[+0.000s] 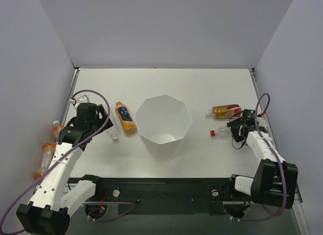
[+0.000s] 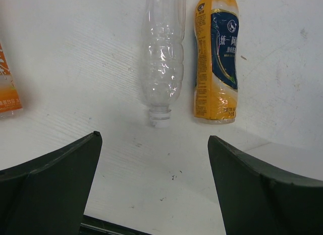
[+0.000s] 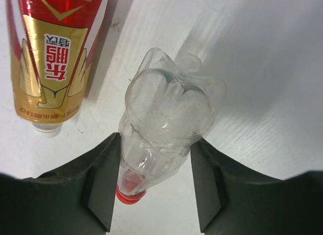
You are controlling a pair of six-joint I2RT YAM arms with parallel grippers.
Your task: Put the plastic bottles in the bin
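Note:
The white faceted bin (image 1: pixel 164 125) stands mid-table. My right gripper (image 3: pixel 155 144) is shut on a crumpled clear plastic bottle with a red cap (image 3: pixel 164 124), both pads pressed to its sides low over the table; the same bottle (image 1: pixel 220 132) shows right of the bin. A red-and-gold labelled bottle (image 3: pixel 53 53) lies just beside it. My left gripper (image 2: pixel 154 144) hangs open above the table. Ahead of it lie an empty clear bottle with a white cap (image 2: pixel 162 58) and an orange bottle with a dark blue label (image 2: pixel 217 58).
Two more orange bottles (image 1: pixel 45 156) (image 1: pixel 56 127) lie at the table's left edge by the left arm. Grey walls close in the table on three sides. A black rail (image 1: pixel 161 189) runs along the near edge between the arm bases.

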